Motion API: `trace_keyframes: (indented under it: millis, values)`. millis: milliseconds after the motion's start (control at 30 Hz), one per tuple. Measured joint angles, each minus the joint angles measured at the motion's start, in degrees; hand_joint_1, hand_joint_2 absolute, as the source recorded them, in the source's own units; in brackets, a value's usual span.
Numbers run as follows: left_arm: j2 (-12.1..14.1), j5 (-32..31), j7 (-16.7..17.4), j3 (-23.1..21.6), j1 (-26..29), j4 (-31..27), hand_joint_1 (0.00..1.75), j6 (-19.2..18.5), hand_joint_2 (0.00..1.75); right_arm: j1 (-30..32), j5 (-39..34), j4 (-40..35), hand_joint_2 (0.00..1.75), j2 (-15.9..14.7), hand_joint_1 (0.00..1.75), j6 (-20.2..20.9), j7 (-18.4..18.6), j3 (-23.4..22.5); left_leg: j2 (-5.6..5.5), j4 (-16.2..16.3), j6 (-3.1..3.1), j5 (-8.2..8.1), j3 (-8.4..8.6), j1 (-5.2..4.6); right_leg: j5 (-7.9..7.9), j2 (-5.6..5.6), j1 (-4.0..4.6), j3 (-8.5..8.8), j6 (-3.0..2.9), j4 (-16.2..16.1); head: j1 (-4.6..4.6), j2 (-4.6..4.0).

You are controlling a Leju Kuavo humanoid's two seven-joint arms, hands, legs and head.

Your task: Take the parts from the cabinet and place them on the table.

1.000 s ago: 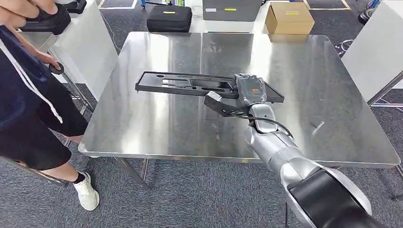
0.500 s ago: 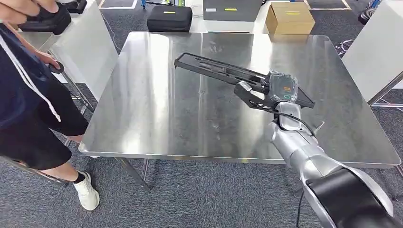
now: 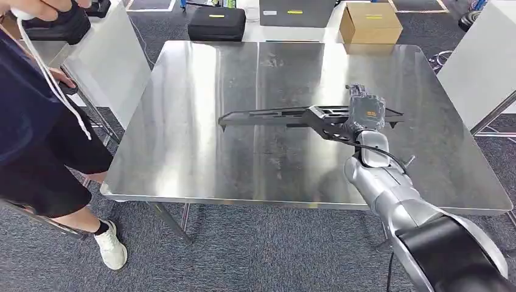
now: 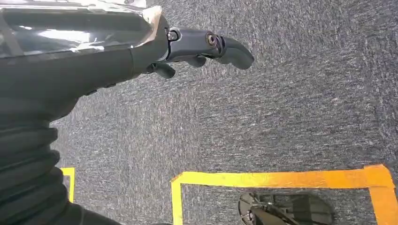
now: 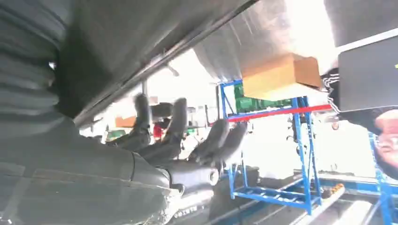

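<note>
1. Right hand (image 3: 363,115) grips a long flat black part (image 3: 286,114) at its right end; the rest of the part sticks out to the robot's left over the steel table (image 3: 201,164).
2. Part sits roughly level above the table's middle-right. Can't tell from the head view whether its underside touches the surface; a reflection under it suggests it is just above.
3. Right wrist view: dark fingers (image 5: 173,124) stretched out and spread, the bright room behind them, blurred, grip detail unclear.
4. Left hand (image 4: 197,47) hangs by the robot's side over grey carpet, holding nothing; fingers look partly curled, so how far open it is can't be told.
5. Step in hand, judged: lifting and turning the part above the table.
6. To set it down well afterwards: lower straight down, keep the part flat so the free far end doesn't hit first and lever in the grip. Release only once the whole length rests on steel.
7. Keep it well inside the table edges; the right end is nearer the right side.
8. Person (image 3: 36,121) stands at the table's left corner, well apart from the part.
</note>
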Motion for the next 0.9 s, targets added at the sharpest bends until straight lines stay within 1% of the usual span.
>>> trace_keyframes:
  millis: [200, 400, 567, 667, 900]
  values:
    - [0.0, 0.3, 0.6, 0.0, 0.0, 0.0, 0.0, 0.0, 1.75, 0.1, 0.3, 0.0, 0.0, 1.0, 0.0, 0.0, -0.2, 0.0, -0.02, 0.0, 0.0, 0.0, -0.01, -0.01, 0.0, -0.01, 0.0, 0.0, 0.0, 0.0, 0.0, 0.0]
    - [0.0, 0.3, 1.1, 0.0, 0.0, 0.0, 0.0, 0.0, 1.75, 0.3, 1.0, 0.0, 0.0, 1.2, 0.0, 0.0, -0.3, 0.0, -0.02, 0.0, 0.0, 0.0, 0.0, -0.01, 0.0, 0.0, 0.0, 0.01, 0.0, 0.0, 0.0, 0.0]
    - [0.0, 0.3, 1.2, 0.0, 0.0, 0.0, 0.0, 0.0, 1.75, 0.3, 1.1, 0.0, 0.0, 1.2, 0.0, 0.0, -0.3, 0.0, -0.02, 0.0, 0.0, 0.0, 0.0, -0.01, 0.0, 0.0, 0.0, 0.0, 0.0, 0.0, 0.0, 0.0]
    - [-0.1, 0.6, 1.2, 0.0, 0.0, 0.0, 0.0, -0.1, 1.75, 0.5, 1.5, 0.0, 0.0, 1.4, 0.0, -0.1, -0.9, 0.0, -0.02, 0.0, 0.0, 0.0, 0.0, 0.0, 0.0, -0.01, 0.0, 0.0, 0.0, 0.0, -0.02, 0.0]
    - [-0.2, 1.1, 0.3, 0.1, 0.0, 0.0, 0.0, 0.0, 1.75, 0.8, 1.8, 0.0, 0.0, 2.0, 0.0, -0.1, -1.7, 0.0, -0.02, 0.0, 0.0, 0.0, 0.0, 0.0, 0.0, 0.0, 0.0, 0.01, 0.0, 0.0, 0.0, 0.0]
